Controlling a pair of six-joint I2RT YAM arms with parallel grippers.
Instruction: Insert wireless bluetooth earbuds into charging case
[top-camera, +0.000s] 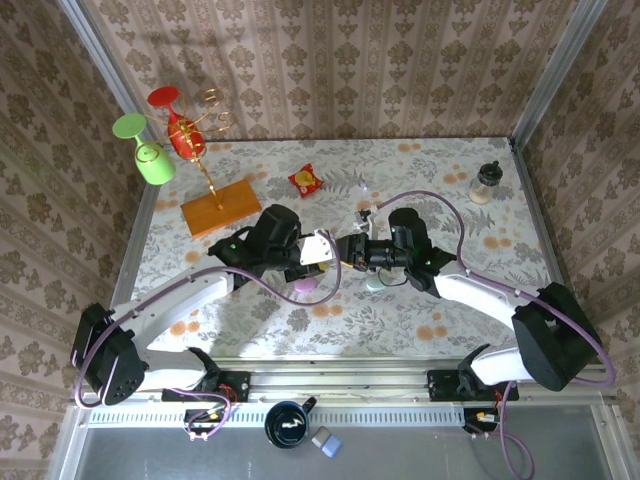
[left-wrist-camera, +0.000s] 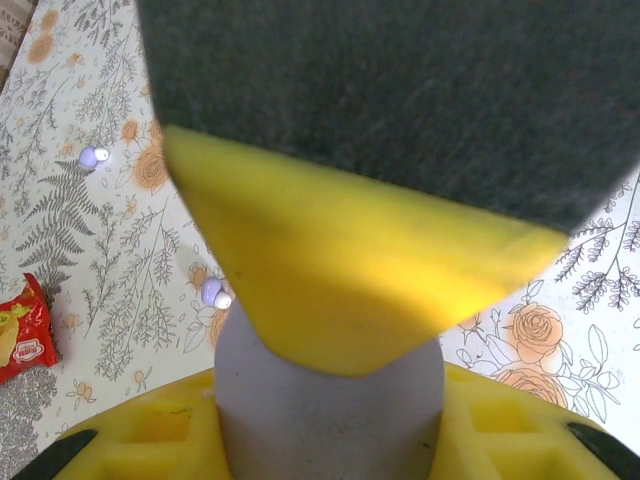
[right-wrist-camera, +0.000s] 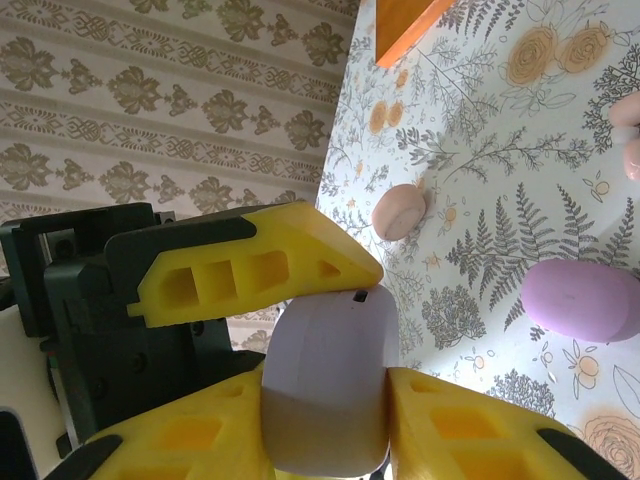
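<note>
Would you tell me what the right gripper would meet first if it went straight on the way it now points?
The pale case between the right gripper's fingers; just beyond, the left gripper's yellow fingers on the case's far side. Depth is unclear, but no gap shows.

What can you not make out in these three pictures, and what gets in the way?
Top view: pale lilac pebble-shaped plastic case, partly covered by the left pincer and right pincer.
Left wrist view: the case's top, behind a yellow finger.
Right wrist view: pink rounded object, cut off by the right edge.
</note>
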